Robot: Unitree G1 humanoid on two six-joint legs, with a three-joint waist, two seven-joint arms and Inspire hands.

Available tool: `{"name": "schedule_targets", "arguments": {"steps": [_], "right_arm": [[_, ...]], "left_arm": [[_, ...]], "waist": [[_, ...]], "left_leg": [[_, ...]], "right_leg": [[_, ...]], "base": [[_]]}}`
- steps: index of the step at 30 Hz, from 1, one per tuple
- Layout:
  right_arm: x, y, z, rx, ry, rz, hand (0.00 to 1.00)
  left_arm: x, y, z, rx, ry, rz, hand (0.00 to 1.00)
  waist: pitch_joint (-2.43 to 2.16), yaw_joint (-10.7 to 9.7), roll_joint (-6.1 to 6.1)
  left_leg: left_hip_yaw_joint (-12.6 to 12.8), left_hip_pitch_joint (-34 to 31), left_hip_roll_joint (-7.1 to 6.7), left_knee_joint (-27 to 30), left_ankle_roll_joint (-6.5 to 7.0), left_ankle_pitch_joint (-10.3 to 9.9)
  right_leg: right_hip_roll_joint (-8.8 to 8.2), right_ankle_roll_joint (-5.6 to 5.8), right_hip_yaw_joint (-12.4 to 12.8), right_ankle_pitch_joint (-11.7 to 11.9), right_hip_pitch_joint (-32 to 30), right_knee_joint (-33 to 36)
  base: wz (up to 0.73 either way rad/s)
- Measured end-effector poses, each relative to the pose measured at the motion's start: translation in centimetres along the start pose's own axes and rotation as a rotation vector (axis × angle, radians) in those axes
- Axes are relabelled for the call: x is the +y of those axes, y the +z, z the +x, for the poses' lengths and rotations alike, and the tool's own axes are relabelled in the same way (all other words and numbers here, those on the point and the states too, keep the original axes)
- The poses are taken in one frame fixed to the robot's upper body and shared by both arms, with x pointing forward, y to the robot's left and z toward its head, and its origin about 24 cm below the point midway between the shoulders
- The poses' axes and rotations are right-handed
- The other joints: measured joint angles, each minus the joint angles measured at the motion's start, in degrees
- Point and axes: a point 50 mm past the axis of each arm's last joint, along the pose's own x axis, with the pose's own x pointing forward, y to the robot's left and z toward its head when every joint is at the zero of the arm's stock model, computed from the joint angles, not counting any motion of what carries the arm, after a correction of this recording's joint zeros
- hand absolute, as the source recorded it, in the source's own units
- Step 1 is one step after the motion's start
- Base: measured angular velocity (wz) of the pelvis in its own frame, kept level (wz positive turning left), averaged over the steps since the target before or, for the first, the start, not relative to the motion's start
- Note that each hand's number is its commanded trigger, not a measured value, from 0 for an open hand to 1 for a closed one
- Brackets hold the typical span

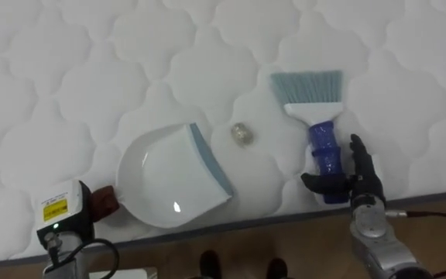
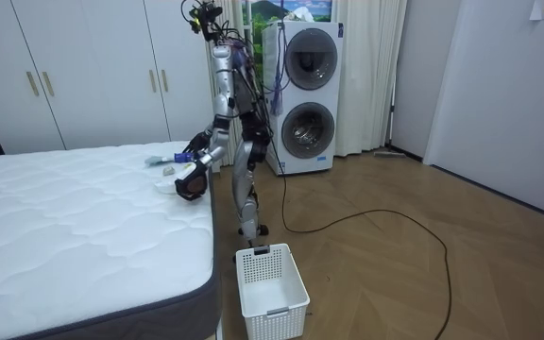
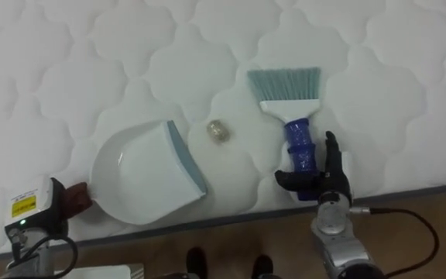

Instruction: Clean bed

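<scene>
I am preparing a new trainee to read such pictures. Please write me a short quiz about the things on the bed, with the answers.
1. True or false: the small crumpled scrap lies inside the dustpan.
2. Where does the scrap lie? A) on the mattress between the dustpan and the brush; B) on the floor; C) under the brush's bristles.
3. Fill in: the right hand has its thumb across the brush's blue ____.

Key: 1 false; 2 A; 3 handle.
</scene>
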Motion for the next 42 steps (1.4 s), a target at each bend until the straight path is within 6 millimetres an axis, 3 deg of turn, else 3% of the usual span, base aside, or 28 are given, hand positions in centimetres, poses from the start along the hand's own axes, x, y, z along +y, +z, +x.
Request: {"name": "schedule_targets", "arguments": {"steps": [13, 15, 20, 25, 30, 42], "right_arm": [[-0.5, -0.2, 0.9, 0.047, 0.017, -0.052, 0.03], [-0.5, 0.0, 1.0, 0.050, 0.016, -0.055, 1.00], [-0.8, 0.3, 1.2, 0.054, -0.006, -0.071, 1.00], [-3.1, 0.0, 1.8, 0.084, -0.079, -0.122, 1.00], [-3.9, -0.7, 1.8, 0.129, -0.117, -0.145, 1.00], [-4.0, -1.3, 1.6, 0.159, -0.123, -0.175, 1.00]], "left_arm": [[0.5, 0.1, 0.5, -0.002, 0.007, 0.022, 1.00], [0.5, 0.1, 0.6, -0.002, -0.001, 0.022, 1.00], [0.7, 0.2, 0.8, 0.001, -0.002, 0.027, 1.00], [0.7, 0.3, 0.8, -0.005, -0.003, 0.032, 1.00], [1.0, 0.6, 1.1, -0.020, 0.006, 0.036, 1.00], [1.2, 0.9, 1.3, -0.039, 0.016, 0.063, 1.00]], "waist": [[0.05, 0.22, 0.07], [0.05, 0.26, 0.07], [0.05, 0.38, 0.06], [0.07, 0.89, 0.02], [0.10, 1.59, -0.03], [0.20, 1.63, -0.18]], "left_leg": [[-1.38, -0.17, -0.19, 0.87, 0.05, 0.00], [-1.36, -0.17, -0.19, 0.90, 0.05, 0.00], [-1.36, -0.17, -0.17, 0.91, 0.06, 0.01], [-1.32, -0.15, -0.06, 0.81, 0.04, 0.00], [-1.33, -0.15, 0.06, 0.75, 0.00, -0.02], [-1.34, -0.44, -0.27, 1.23, 0.13, -0.07]], "right_leg": [[0.00, -0.01, -1.15, 0.00, 0.93, -0.06], [0.00, -0.01, -1.14, 0.00, 0.91, -0.02], [-0.09, -0.01, -1.19, 0.00, 0.88, 0.03], [-0.01, -0.01, -1.22, 0.00, 0.87, -0.07], [0.04, -0.02, -1.35, -0.01, 0.91, -0.05], [-0.02, 0.07, -1.25, -0.14, 0.63, 0.57]], "base": [[0.04], [0.00], [0.00], [0.00], [0.00], [0.00]]}}
